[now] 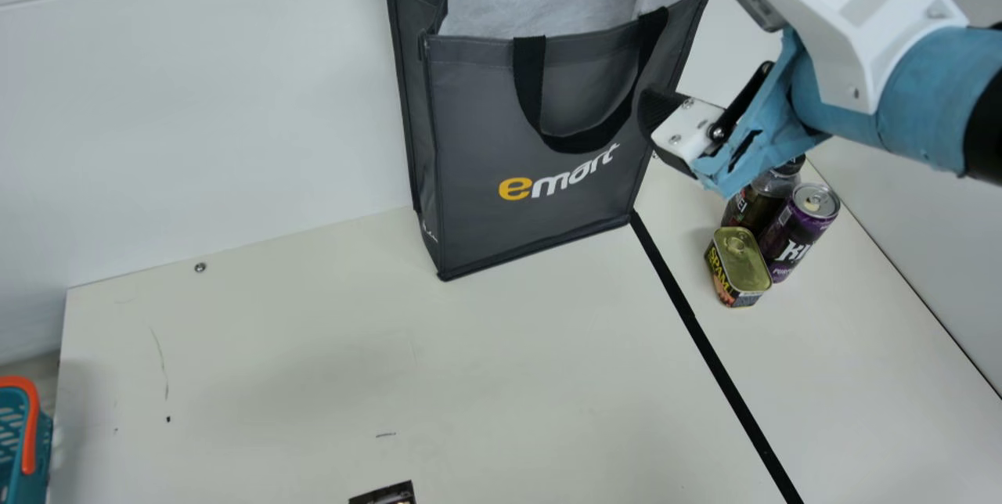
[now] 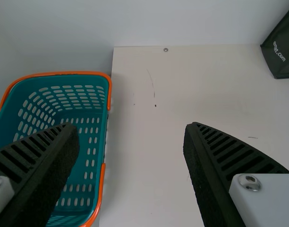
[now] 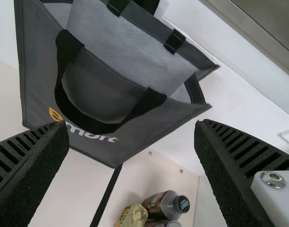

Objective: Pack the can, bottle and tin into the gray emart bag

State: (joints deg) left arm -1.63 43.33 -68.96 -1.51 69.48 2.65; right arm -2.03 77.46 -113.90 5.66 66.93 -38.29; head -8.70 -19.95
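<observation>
**Three groceries stand together outside the tall gray fabric emart bag [image 1: 477,105]**

Main view: The bag stands upright at upper centre, with black strap handles and a whitish lining. Right of centre, on the cream table [image 1: 313,355], a small rectangular tin with a gold lid [image 1: 744,257], a purple cylindrical can [image 1: 798,226] and a dark-labelled bottle with a black cap [image 1: 751,203] are clustered. The right gripper [image 1: 685,128] is at upper right, and a teal plastic basket with an orange handle [image 1: 39,449] is at the lower left edge.

Left wrist view: The left gripper [image 2: 131,127] has its fingers spread apart. The basket and a lower corner of the bag also show.

Right wrist view: The right gripper's fingers stand wide apart; the bag, tin, bottle and can are visible beyond them.
</observation>
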